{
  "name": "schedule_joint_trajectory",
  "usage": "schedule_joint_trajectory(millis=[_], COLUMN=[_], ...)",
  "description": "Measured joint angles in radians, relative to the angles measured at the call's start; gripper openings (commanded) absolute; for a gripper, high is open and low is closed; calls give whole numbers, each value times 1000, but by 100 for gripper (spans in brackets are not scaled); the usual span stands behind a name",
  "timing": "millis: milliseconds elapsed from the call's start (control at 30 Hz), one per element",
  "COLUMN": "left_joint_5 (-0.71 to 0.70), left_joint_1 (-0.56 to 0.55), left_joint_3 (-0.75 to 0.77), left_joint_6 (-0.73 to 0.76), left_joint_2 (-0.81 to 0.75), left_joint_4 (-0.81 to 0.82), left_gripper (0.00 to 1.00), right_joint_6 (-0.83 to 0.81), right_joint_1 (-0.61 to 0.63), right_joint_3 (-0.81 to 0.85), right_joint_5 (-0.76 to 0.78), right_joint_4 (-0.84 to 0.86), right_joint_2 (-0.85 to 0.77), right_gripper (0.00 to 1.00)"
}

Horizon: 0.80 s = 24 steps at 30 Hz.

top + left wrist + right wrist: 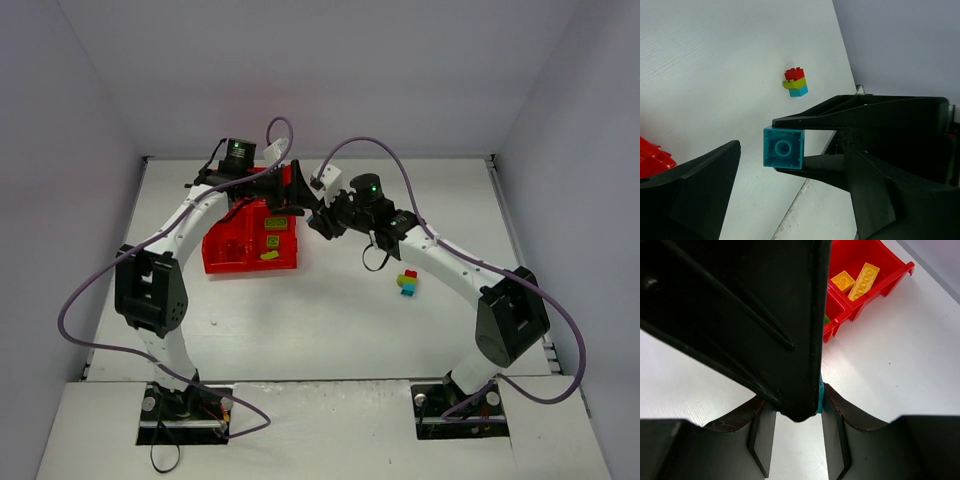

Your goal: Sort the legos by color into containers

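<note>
Left wrist view: the cyan brick (783, 148) is in the middle, pinched between the two fingers of the right gripper (778, 146), which comes in from three o'clock; its round hollow faces the camera.
Right gripper: shut on the cyan brick; its own view shows only a thin cyan edge, because a finger of the left gripper (290, 197) covers the rest.
Left gripper: jaws wide open and holding nothing; one finger stands at seven o'clock of the brick, the other at four o'clock; I see no touch.
Tray (225, 258): at seven o'clock of the two grippers in the top view, near them; yellow bricks (857, 281) lie in one compartment; which one takes cyan I cannot tell.
Clump (408, 283): red, yellow-green and cyan, on the table (300, 320) at four o'clock, well apart.
Step, as I judge: pass the brick to the left gripper.
How to do it well: close the open fingers on the brick first, then let the right gripper release; keep the pinch firm, since the brick is small and smooth; release low, over the middle of the compartment, not over a wall.
Risk: a knock from the near finger could twist the brick out.
</note>
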Motion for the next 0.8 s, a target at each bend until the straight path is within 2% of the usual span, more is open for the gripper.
schedule_joint_trajectory(millis=[400, 500, 567, 667, 700, 767, 800], left_joint_5=[-28, -29, -17, -23, -25, -28, -37], left_joint_1=[-32, -37, -37, -42, -42, -41, -40], left_joint_3=[50, 54, 60, 67, 68, 68, 69], left_joint_6=[74, 79, 81, 89, 90, 92, 94], left_joint_2=[63, 70, 75, 75, 75, 75, 75], left_joint_4=[-107, -111, -113, -118, -118, -119, -120], left_gripper=[60, 40, 21, 11, 11, 11, 11], right_joint_6=[-1, -1, -2, -3, -3, 0, 6], right_joint_1=[6, 7, 8, 8, 8, 8, 8], right_joint_3=[1, 1, 1, 3, 3, 3, 3], right_joint_5=[0, -1, 0, 1, 1, 3, 6], right_joint_4=[-7, -14, -14, -19, -17, -19, -19], right_joint_2=[0, 0, 0, 1, 1, 1, 1], right_gripper=[4, 4, 6, 20, 36, 56, 61])
